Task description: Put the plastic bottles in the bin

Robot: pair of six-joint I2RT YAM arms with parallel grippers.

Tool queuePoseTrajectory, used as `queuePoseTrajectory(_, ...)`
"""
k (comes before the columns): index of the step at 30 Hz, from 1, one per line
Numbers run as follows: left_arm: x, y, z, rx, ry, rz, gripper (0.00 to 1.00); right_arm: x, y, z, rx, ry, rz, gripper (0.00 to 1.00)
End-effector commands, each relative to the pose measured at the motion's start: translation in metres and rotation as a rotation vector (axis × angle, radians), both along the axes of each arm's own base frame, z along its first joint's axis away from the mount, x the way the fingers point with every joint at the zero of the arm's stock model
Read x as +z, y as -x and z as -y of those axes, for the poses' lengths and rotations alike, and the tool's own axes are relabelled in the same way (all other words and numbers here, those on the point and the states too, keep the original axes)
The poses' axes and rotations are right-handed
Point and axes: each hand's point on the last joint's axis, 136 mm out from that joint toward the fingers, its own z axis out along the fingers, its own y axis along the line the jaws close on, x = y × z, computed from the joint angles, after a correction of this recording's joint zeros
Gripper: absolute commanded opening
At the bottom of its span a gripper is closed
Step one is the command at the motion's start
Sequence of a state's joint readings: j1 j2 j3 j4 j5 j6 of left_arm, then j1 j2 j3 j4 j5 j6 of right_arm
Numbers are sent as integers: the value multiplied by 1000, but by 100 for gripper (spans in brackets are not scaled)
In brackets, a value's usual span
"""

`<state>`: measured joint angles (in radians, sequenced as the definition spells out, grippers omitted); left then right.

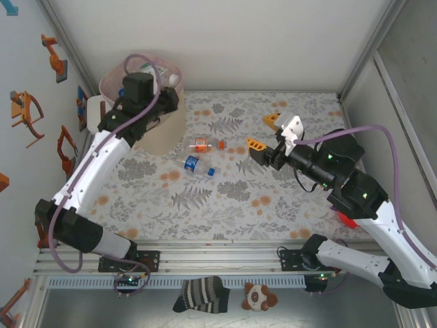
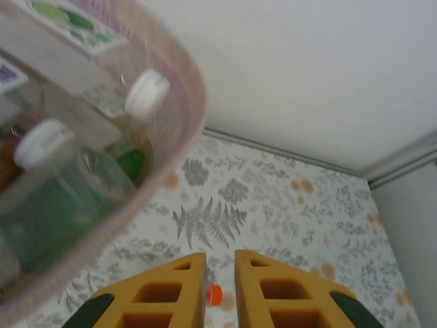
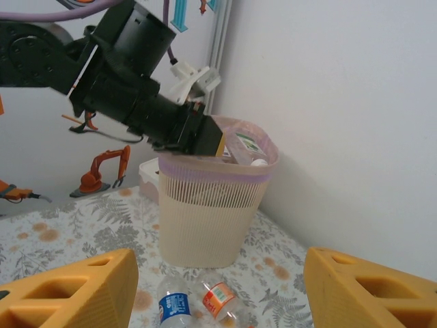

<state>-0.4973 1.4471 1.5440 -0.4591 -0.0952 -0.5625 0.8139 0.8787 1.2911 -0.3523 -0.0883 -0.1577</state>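
**Left tool [image 2: 218,263] slack at the bin [image 2: 186,116], two bottles left on the table [image 1: 225,198]**

The left tool's yellow fingers stand a narrow slit apart with nothing between them. It hangs right at the bin's rim and looks out past the rim at the table. That spot does not suit a release, since a bottle let go there drops beside the pink liner rather than inside it. The binned bottles [image 2: 102,171], clear and green with white caps, are piled up close to the rim.

The right tool [image 1: 265,132] is spread wide and grasps nothing. It is held over the middle of the table and faces the bin. Well apart from its fingers, the orange-label bottle [image 1: 199,144] and the blue-label bottle [image 1: 193,163] lie on their sides. They are just beside each other, near the foot of the bin. The wide spread looks set to take one of them across its body. Holding back probably keeps the two arms from meeting at the rim.
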Motion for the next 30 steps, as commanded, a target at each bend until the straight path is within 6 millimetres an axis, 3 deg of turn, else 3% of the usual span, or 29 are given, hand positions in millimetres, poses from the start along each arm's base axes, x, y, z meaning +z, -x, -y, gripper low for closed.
queuePoseTrajectory(1,-36,16,-2,49,-110,-63,24,7,1,-1,4,-20,26,65)
queuePoseTrajectory(4,-72,23,-11,150,-128,-156,33,7,2,-1,10,-20,21,65)
queuePoseTrajectory(9,-113,31,-27,376,-103,-274,52,3,1,0,6,-11,12,65)
queuePoseTrajectory(13,-144,33,-25,475,-91,-378,62,3,2,0,5,-15,12,65)
queuePoseTrajectory(21,-209,38,-5,569,-16,-568,69,0,1,3,-9,-10,11,65)
queuePoseTrajectory(30,-259,46,20,586,21,-712,74,-3,2,5,-14,-6,7,65)
